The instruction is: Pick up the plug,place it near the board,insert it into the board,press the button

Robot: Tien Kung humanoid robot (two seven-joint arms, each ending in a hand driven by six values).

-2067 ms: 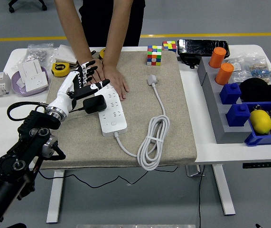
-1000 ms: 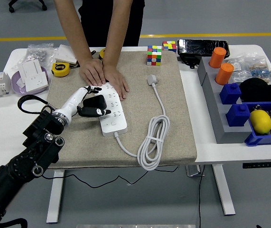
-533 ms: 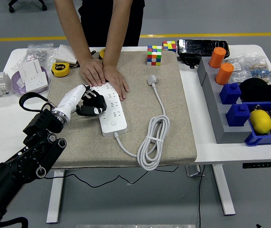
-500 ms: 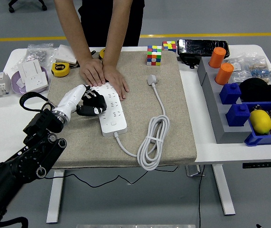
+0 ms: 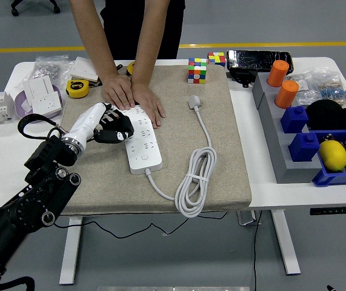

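Left hand [image 5: 109, 124] — curled tight on the black plug [image 5: 119, 128] | now lower, at the power strip's [image 5: 142, 140] left edge | person's hands [image 5: 133, 97] steadying its far end — insertion looks close

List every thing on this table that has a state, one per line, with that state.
Left hand: curled shut on the black plug, at the strip's left edge.
Black plug: gripped, at the strip's left side; whether seated cannot be told.
Power strip: flat on the mat, far end pinned by the person's hands.
White cord: coiled, its grey plug lying free.
Orange cups: upside down.
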